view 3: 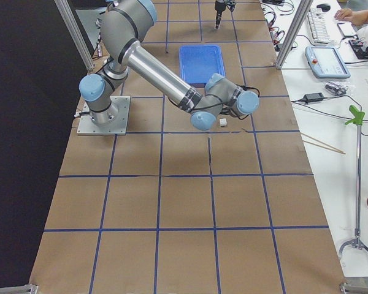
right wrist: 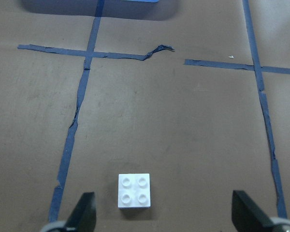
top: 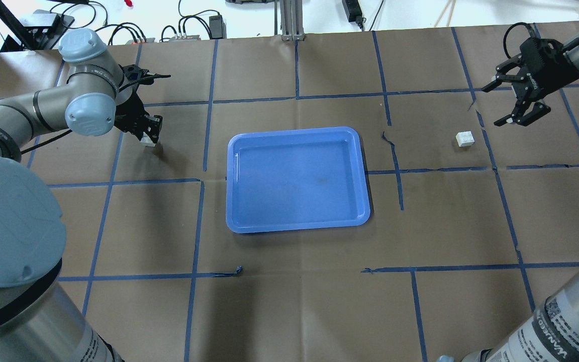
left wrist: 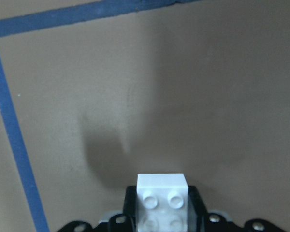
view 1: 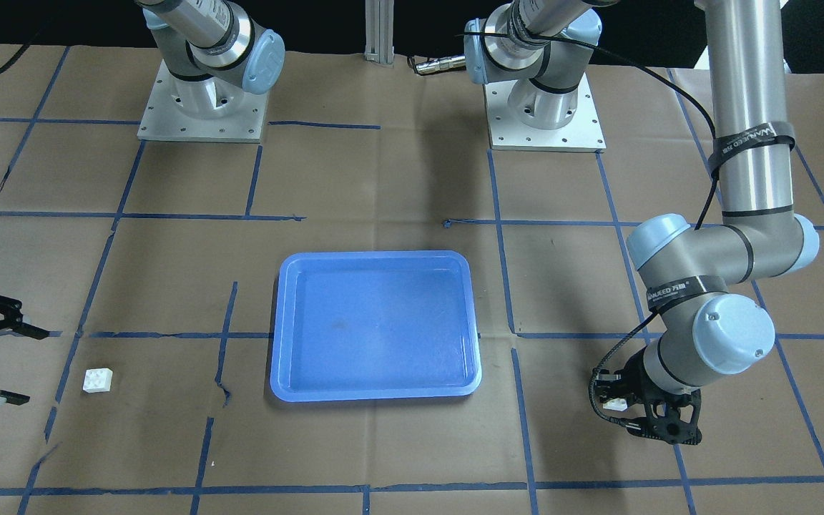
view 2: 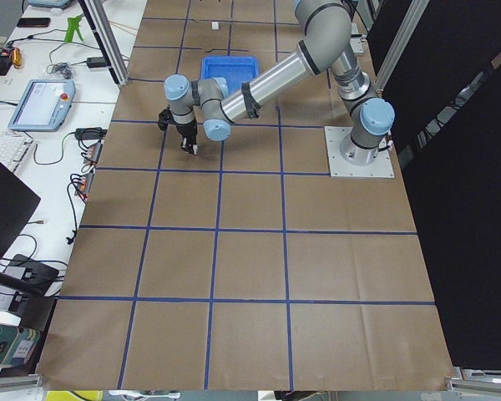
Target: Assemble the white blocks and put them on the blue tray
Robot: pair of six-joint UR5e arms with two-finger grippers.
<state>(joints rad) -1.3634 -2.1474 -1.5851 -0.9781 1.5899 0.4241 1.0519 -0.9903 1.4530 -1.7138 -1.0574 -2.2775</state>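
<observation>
Left pincer point(top: 148, 131): closed on one white block point(left wrist: 162, 193), left of the blue tray point(top: 294, 131) and well apart from it. Right pincer point(top: 495, 104): wide open, empty, hovering near the second white block point(top: 465, 138), which lies studs-up on the tabletop point(top: 294, 301) right of the tray. Hazards, as judged: that block sits off-centre between the open fingers, so one finger may strike first and skid or twist it; studs out of line at mating may jam the pair.
</observation>
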